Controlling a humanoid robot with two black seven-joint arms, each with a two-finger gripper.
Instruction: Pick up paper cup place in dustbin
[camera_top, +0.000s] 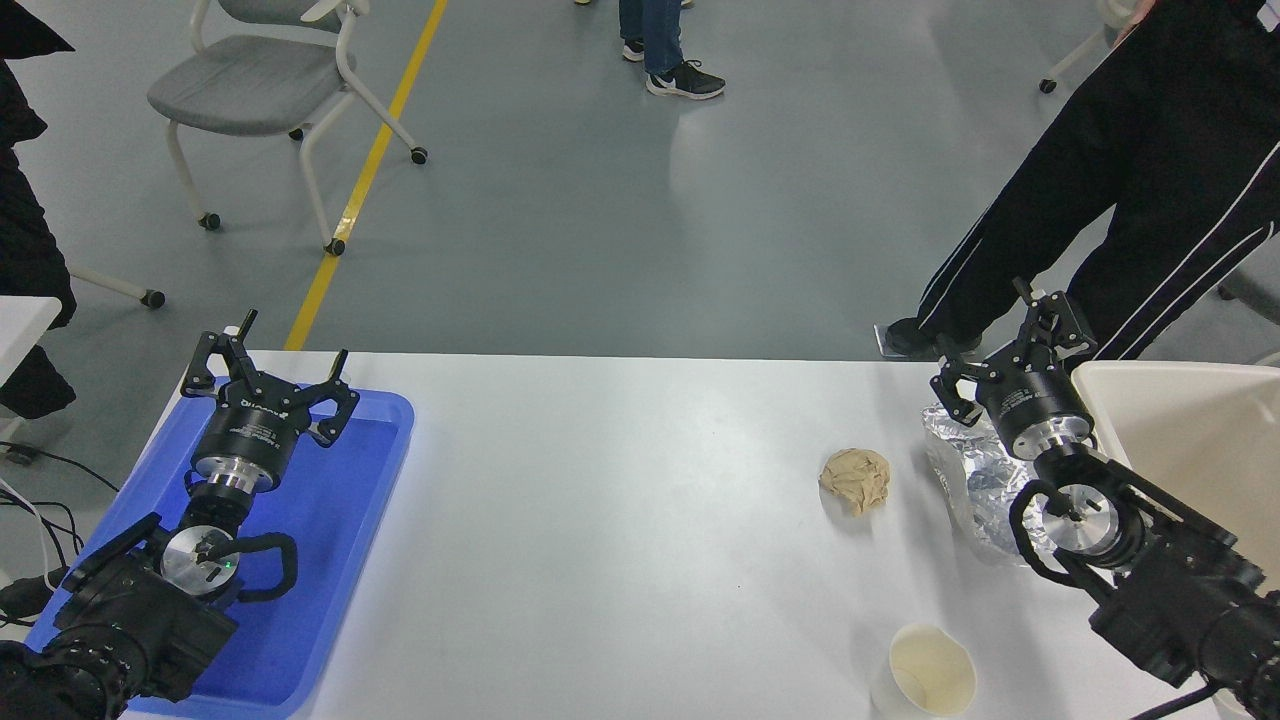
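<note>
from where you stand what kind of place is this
Probably a robot lab or test hall, not a home: a bare grey floor with a yellow line, a wheeled office chair, and people standing by a white table laid with a paper cup and a dustbin.

The paper cup (925, 673) near the desk's (620, 520) front edge loses its base to the bottom picture edge. The dustbin (1190, 440), right of the cup, is cut by the right edge and partly covered by the right arm, whose body also hides part of the crinkled foil (965, 470). The person (1130, 190) beyond the dustbin is cropped above the waist.
</note>
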